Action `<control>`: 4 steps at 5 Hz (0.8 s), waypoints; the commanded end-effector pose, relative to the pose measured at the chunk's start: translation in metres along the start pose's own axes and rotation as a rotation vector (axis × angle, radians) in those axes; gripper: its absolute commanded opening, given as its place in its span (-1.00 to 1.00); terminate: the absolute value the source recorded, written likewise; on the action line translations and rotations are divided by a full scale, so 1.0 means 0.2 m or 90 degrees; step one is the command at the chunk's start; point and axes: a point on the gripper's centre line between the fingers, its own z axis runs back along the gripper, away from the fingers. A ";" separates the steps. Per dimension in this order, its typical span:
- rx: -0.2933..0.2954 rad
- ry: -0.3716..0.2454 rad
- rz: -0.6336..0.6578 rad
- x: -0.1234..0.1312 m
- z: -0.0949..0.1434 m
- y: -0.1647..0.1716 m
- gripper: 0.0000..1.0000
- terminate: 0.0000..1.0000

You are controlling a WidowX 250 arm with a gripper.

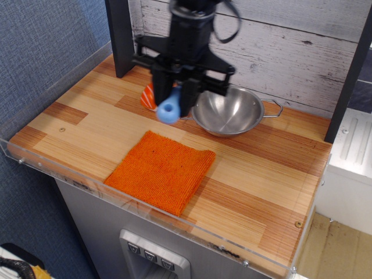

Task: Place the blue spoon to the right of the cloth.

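Blue spoon (169, 110) in pincer (173, 96), steel bowl (228, 110) empty

Blue spoon (169, 110) aloft behind flat orange cloth (161, 169)

my gripper (174, 93): matte black all over, black cable looping above it.

blue spoon (169, 110): light blue handle end, the only part i can see; bowl colour hidden.

cloth (161, 170): bright orange, fine ribbed texture, one uniform tone.

sushi piece (147, 96): orange with white stripes, mostly hidden behind my gripper.

steel bowl (228, 110): shiny silver-grey, darker reflections inside, thin silver handle.

table (256, 174): striped wood planks, light tan mixed with reddish-brown patches; clear plastic rim.

back wall (302, 40): whitewashed grey-white boards with dark knots.

post (119, 35): black.

left wall (40, 40): blue-grey woven pattern.
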 end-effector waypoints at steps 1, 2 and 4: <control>0.003 -0.030 0.052 0.06 -0.04 0.28 -1.00 -1.00; -0.002 -0.020 0.084 0.07 -0.10 0.43 -1.00 -1.00; -0.009 0.015 0.097 0.10 -0.28 0.59 -1.00 -1.00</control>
